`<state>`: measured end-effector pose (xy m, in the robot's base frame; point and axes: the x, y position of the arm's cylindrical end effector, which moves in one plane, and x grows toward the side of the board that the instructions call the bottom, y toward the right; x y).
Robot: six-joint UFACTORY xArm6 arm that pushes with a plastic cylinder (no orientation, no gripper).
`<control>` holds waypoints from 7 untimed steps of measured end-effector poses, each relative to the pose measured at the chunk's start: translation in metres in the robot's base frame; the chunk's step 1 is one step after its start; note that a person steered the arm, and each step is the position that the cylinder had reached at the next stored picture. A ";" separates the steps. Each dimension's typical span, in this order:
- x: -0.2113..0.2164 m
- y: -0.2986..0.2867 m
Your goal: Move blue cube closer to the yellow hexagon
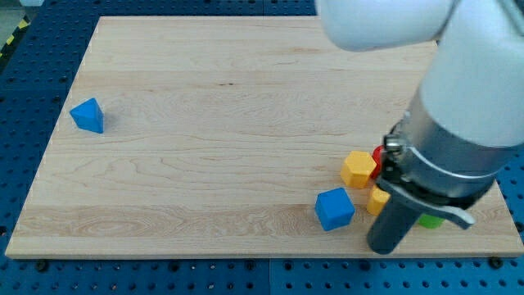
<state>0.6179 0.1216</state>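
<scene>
The blue cube lies near the view's bottom right of the wooden board. The yellow hexagon lies just above and to the right of it, a small gap apart. My tip is at the board's bottom edge, right of and slightly below the blue cube, not touching it. The arm's large white and grey body hides the board's right side.
A small orange-yellow block sits between the hexagon and the rod. A red block peeks out right of the hexagon. A green block is mostly hidden behind the rod. A blue wedge-like block lies at the far left.
</scene>
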 end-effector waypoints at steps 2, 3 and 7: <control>0.000 -0.030; 0.001 -0.008; -0.017 -0.032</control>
